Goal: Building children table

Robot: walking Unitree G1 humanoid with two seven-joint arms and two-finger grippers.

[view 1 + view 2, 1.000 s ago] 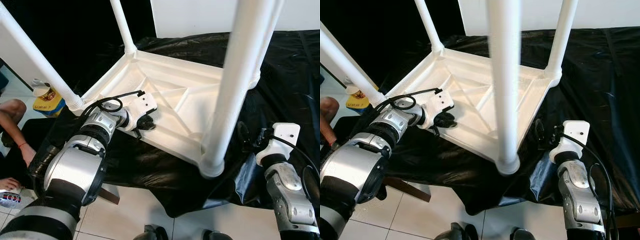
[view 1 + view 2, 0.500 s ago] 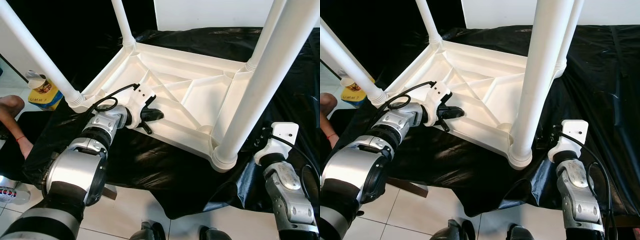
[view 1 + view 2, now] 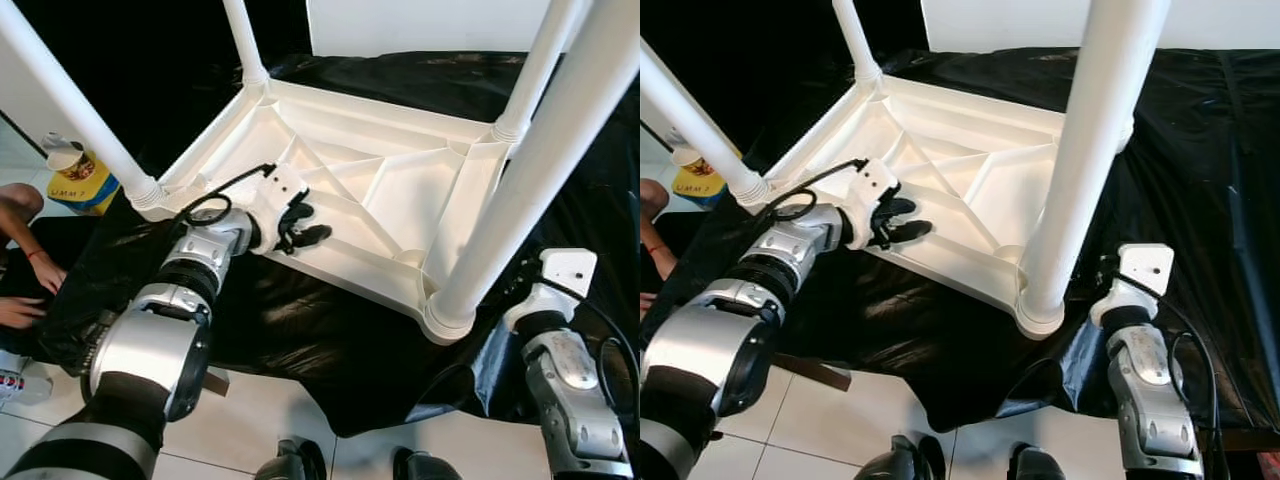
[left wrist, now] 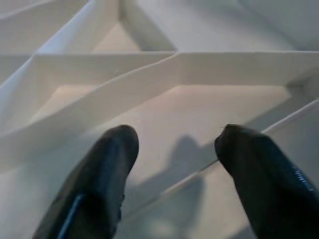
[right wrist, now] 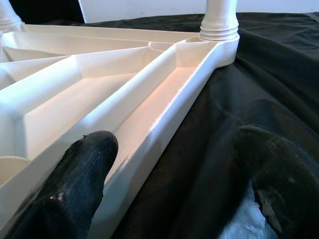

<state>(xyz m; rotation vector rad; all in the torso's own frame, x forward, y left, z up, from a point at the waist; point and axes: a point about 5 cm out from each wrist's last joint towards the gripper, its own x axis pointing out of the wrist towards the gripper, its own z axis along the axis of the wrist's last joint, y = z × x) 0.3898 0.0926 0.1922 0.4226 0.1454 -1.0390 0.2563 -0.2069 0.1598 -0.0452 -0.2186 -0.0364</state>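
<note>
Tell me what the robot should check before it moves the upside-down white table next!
1. All four legs fitted in the table corners: ok.
2. Left gripper over the near rim, fingers open: ok.
3. Left gripper gripping the rim: not ok, nothing held yet.
4. Right gripper open beside the near corner: ok.
5. Person's hand near the black sheet: not ok, close by.
6. Legs tight: cannot tell.

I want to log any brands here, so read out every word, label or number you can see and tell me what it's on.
"UMM": partial dark letters on the yellow container on the floor at the robot's left; the rest is too blurred to read.
The white table, its legs and the black sheet carry no readable text.
</note>
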